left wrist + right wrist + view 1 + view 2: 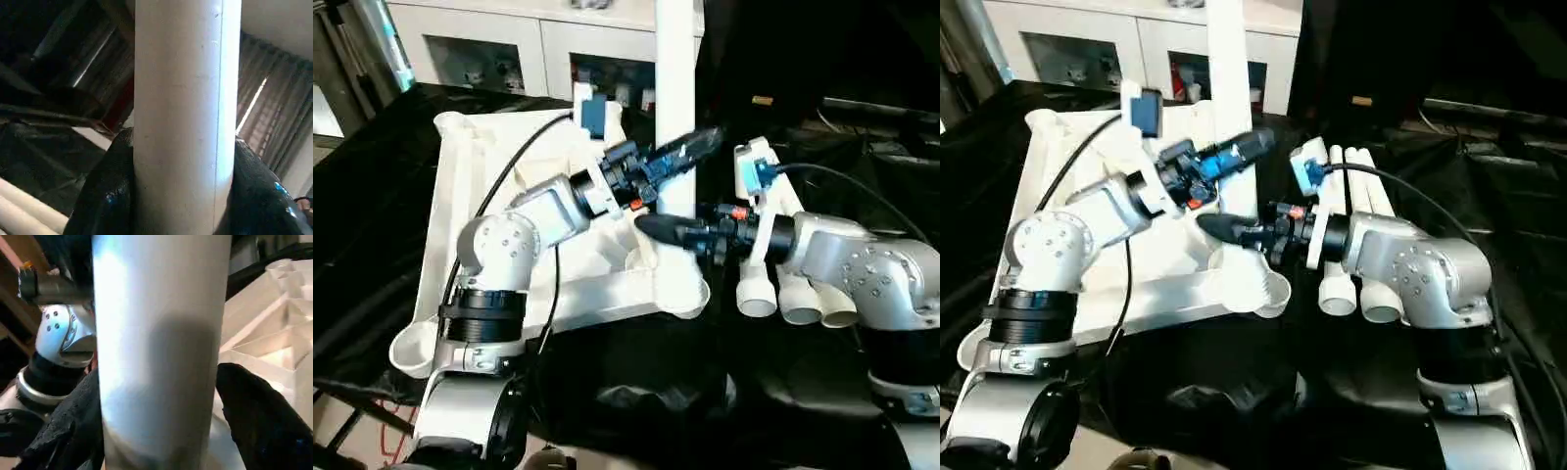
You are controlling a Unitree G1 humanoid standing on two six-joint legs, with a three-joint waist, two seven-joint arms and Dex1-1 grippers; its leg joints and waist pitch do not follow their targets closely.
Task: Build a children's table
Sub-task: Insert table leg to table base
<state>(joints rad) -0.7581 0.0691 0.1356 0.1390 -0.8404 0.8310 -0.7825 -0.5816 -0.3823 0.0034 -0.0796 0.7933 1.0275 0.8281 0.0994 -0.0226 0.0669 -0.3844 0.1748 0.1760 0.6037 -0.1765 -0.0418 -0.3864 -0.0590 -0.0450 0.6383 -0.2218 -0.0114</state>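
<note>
The tabletop (489, 225) lies ribs-up on the black-draped desk, a leg (674, 108) held upright over its near right corner socket. The left end effector (680, 152) is clenched round the leg, fingers against both sides. The right end effector (671, 231), lower on the leg, has a gap at one finger and looks released. Three spare legs (1361, 211) lie beside the tabletop's right edge. To seat it well, I would keep the leg plumb and press straight down.
</note>
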